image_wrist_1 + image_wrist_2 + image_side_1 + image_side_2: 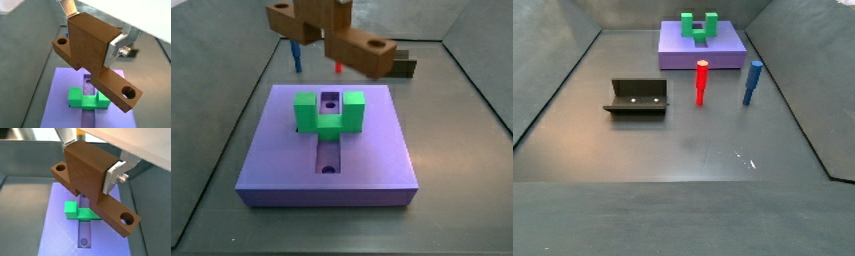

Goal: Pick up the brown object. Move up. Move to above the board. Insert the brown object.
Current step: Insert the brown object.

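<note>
- gripper (93, 37) is clamped on the brown object (100, 60); silver fingers (117, 47) grip its raised middle block, both drilled ends sticking out either side.
- Brown object hangs in the air above the board (60, 228), clear of it; same in a side view (331, 35).
- Directly under the gripper: green U-shaped block (79, 211) on the board, straddling the centre groove (83, 235).
- Beyond the board in a side view: blue peg (297, 55) and red peg (337, 68), both upright, plus the dark olive open box (405, 66); none is between the held piece and the board.
- No readable writing or labels anywhere.
- A side view (702, 82) shows pegs, box (637, 97) and board (700, 48) well apart on the grey floor (687, 140), but not the gripper or brown object; wrist views mostly miss the pegs.
</note>
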Available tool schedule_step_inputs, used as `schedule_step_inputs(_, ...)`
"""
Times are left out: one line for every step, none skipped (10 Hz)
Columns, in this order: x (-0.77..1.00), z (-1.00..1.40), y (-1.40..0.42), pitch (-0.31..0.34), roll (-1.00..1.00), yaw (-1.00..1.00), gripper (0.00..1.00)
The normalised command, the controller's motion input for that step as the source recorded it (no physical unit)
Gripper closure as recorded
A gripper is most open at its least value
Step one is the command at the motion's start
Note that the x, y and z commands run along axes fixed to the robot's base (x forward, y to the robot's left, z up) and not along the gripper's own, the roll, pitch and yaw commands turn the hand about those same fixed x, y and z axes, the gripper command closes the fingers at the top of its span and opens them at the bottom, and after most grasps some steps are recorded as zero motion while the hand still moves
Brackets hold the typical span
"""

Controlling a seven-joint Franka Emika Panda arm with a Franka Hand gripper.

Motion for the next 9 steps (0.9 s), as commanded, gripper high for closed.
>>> schedule_step_inputs(0.0, -0.08, -0.02, 0.0, -0.09, -1.0, 1.0)
schedule_step_inputs(0.03, -0.11, 0.0, -0.061, -0.18, -0.92, 1.0)
schedule_step_inputs(0.0, -0.18, 0.0, -0.093, -0.17, -0.92, 1.0)
schedule_step_inputs(0.0, -0.2, -0.02, -0.123, -0.17, -0.92, 1.0)
schedule_step_inputs(0.0, -0.22, -0.03, -0.129, -0.16, -0.93, 1.0)
schedule_step_inputs(0.0, -0.26, -0.03, -0.161, -0.16, -0.93, 1.0)
schedule_step_inputs(0.0, -0.27, -0.04, -0.126, -0.13, -0.95, 1.0)
schedule_step_inputs(0.0, -0.29, -0.05, -0.096, -0.13, -0.89, 1.0)
schedule_step_inputs(0.03, -0.32, -0.07, -0.056, -0.12, -0.85, 1.0)
